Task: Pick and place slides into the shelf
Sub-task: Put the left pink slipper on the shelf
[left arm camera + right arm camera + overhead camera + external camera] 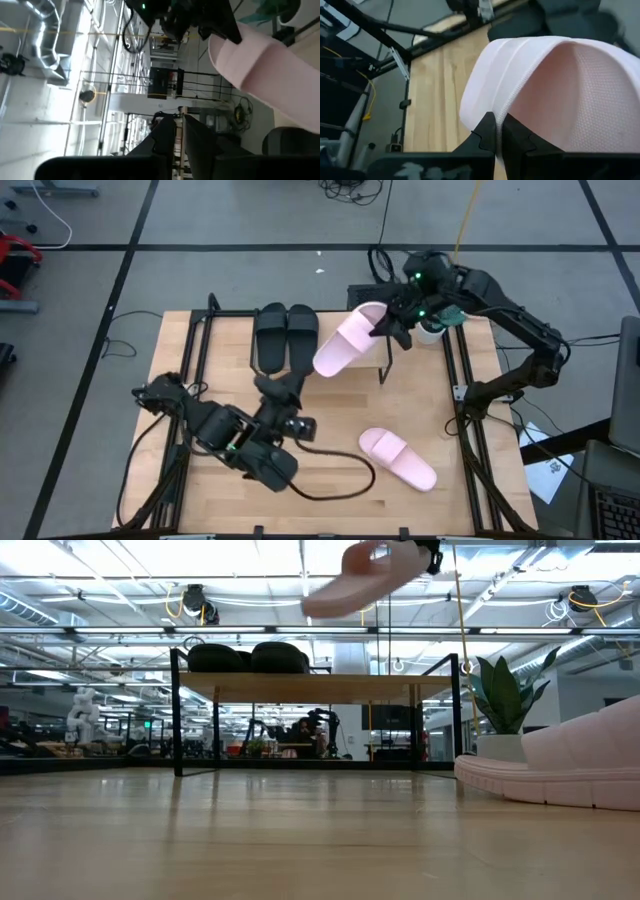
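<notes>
Two black slides [286,334] lie side by side on the shelf [310,686], toward its left end. My right gripper [388,328] is shut on a pink slide [345,342] and holds it in the air above the shelf's right part; in the low view this slide [362,576] hangs tilted above the plank. A second pink slide [398,459] rests sole-down on the table near the front right. My left gripper [271,384] is slightly open and empty, raised in front of the shelf and pointing level toward it. My right gripper pinches the edge of the pink slide's strap [492,107] between its two fingers, one on the strap's outer face and one on the inner. It comes at the slide from the table's far right, slanting down. The slide is lifted clear and tilted, its free end lower.
A potted plant [432,330] stands at the table's far right corner, beside my right gripper. A black cable [340,480] loops over the table in front of my left arm. Black rails [470,430] run along both table sides.
</notes>
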Action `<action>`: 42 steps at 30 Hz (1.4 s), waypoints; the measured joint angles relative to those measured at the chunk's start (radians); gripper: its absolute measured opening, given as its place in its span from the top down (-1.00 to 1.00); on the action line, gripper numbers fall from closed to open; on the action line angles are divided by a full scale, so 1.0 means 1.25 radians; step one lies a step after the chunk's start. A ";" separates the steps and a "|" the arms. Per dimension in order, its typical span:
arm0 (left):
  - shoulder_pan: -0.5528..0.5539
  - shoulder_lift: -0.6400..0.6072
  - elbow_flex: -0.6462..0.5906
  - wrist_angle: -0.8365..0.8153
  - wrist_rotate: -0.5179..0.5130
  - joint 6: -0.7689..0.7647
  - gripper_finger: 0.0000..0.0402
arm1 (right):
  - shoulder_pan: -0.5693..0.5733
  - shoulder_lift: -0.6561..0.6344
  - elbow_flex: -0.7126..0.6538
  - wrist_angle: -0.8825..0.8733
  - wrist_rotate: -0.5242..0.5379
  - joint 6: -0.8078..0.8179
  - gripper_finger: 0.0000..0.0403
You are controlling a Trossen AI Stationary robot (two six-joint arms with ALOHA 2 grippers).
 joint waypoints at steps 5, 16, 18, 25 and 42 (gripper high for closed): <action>0.030 -0.020 -0.001 0.000 0.000 -0.018 0.77 | -0.040 0.000 0.088 -0.006 -0.041 -0.032 1.00; 0.177 -0.074 -0.001 0.059 0.006 -0.236 0.77 | -0.098 -0.001 0.192 -0.072 -0.082 -0.121 1.00; 0.204 -0.096 -0.001 0.092 0.047 -0.291 0.77 | -0.098 0.000 0.192 -0.096 -0.081 -0.138 1.00; 0.265 -0.194 -0.001 0.072 0.393 -0.567 0.77 | -0.096 0.000 0.192 -0.132 -0.081 -0.187 1.00; 0.396 -0.236 -0.001 -0.115 1.019 -1.007 0.77 | 0.013 -0.006 0.192 -0.123 -0.161 -0.224 1.00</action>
